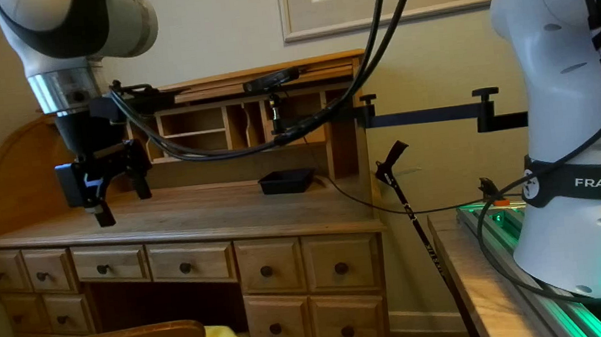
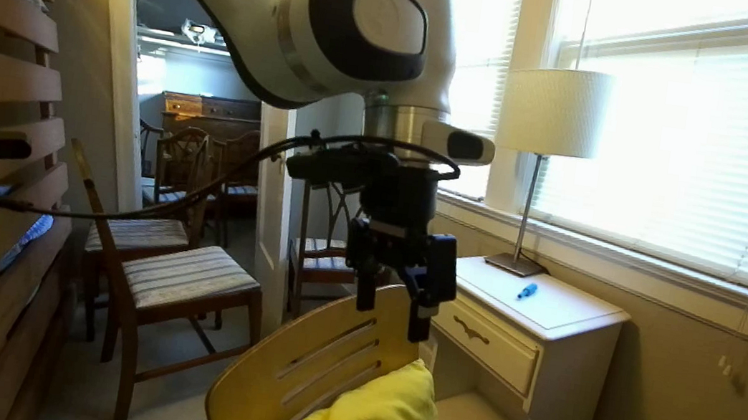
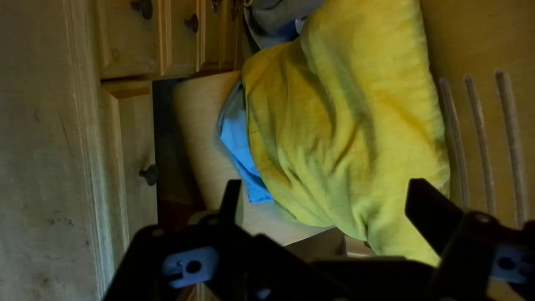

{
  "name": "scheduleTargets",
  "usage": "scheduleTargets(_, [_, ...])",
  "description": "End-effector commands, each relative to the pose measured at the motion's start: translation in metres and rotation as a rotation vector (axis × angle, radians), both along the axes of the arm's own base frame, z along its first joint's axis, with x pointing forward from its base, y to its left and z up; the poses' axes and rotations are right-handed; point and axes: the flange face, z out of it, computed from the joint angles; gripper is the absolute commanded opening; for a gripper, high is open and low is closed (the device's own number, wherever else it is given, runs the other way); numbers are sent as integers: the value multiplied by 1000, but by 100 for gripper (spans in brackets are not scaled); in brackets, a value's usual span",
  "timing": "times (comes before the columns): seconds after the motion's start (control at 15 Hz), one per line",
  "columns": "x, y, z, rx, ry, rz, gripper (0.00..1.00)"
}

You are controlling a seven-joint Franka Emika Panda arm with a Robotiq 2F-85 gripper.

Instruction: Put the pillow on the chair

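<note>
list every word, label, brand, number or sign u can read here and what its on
"FRANKA E", the next letter cut off by the picture's edge: on the black band around the robot's base.
Round emblem on that band: too small to make out.
Pale lettering on the slanted black stick: too blurred to read.
</note>
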Motion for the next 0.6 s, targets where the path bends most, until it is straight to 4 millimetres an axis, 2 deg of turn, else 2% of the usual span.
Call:
scheduleTargets(0.0, [-31,-1,23,21,42,52,100])
scheduleTargets(0.27, [-48,-7,33,46,48,78,100])
scheduleTargets(0.33, [-30,-3,26,21,32,56,100])
scheduleTargets(0.53, [-38,-7,29,25,40,65,100])
